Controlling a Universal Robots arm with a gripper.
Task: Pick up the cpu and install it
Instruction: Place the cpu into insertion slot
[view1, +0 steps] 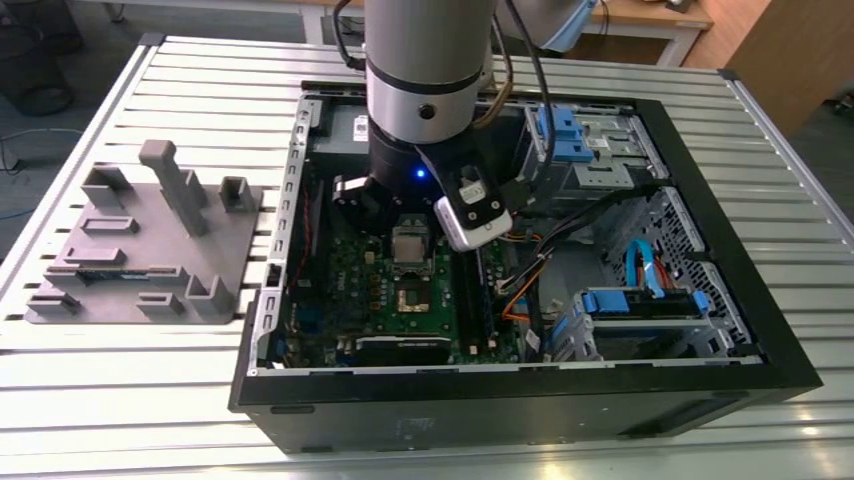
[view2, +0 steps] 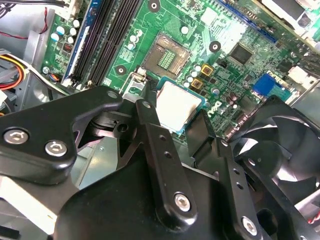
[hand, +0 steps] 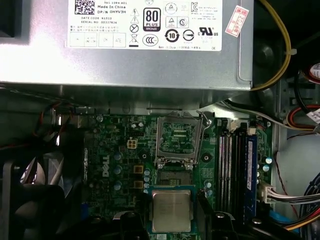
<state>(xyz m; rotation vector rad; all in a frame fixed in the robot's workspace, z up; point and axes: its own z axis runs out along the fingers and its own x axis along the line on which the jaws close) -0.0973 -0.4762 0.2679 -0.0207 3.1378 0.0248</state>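
1. Black two-finger gripper (view2: 173, 115): jaws pinch the small flat square silvery cpu (view2: 176, 105) by two opposite edges; your other two edges are free.
2. Cpu: held over the green motherboard (view2: 165, 20), just beside the uncovered square socket (view2: 166, 56).
3. Room: black fan (view2: 280, 145) near one finger, black memory slots (view2: 107, 35) near the other.
4. Grey plastic fixture (view1: 147, 250): near the slatted metal table's (view1: 134, 400) edge, on the exterior view's left, apart from the black open computer case (view1: 747, 330).

Layout: open case, arm reaching in.
case (view1: 534, 388) on table (view1: 200, 80), fixture (view1: 134, 250) beside it at the exterior view's left; cpu (hand: 171, 210) between gripper (hand: 171, 216) fingers, over motherboard (hand: 110, 150), just beside socket (hand: 176, 137).
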